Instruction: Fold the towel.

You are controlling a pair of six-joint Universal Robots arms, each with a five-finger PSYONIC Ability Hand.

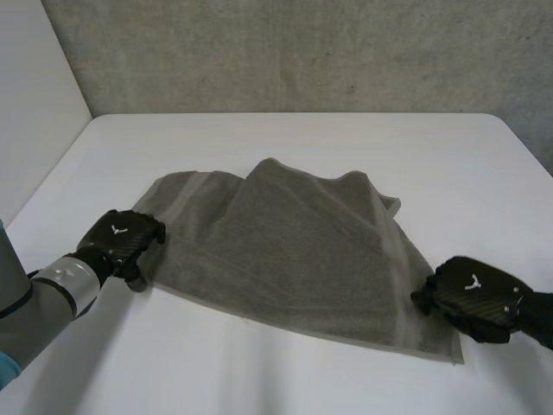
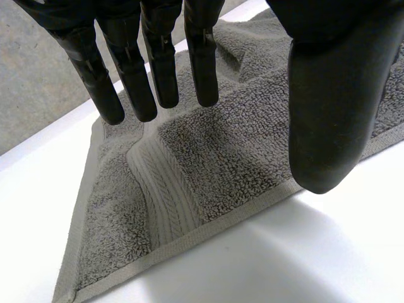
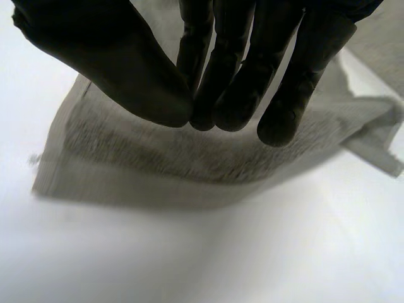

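Left arm is at the near left of the white table, and the left hand at its end is at the left end of the grey towel. In the left wrist view this hand is released: the fingers are straight over the towel, and the thumb stands apart from them above the hemmed near edge. A ribbed band of the cloth runs below the fingertips.

At the near right, the right hand is at the right end of the towel, close to its near corner. From its own wrist view, with the hand above the towel, I cannot tell if it is grasping the cloth.

Between the two hands the towel lies on the middle of the table, with one layer folded over another and a point towards the far side.
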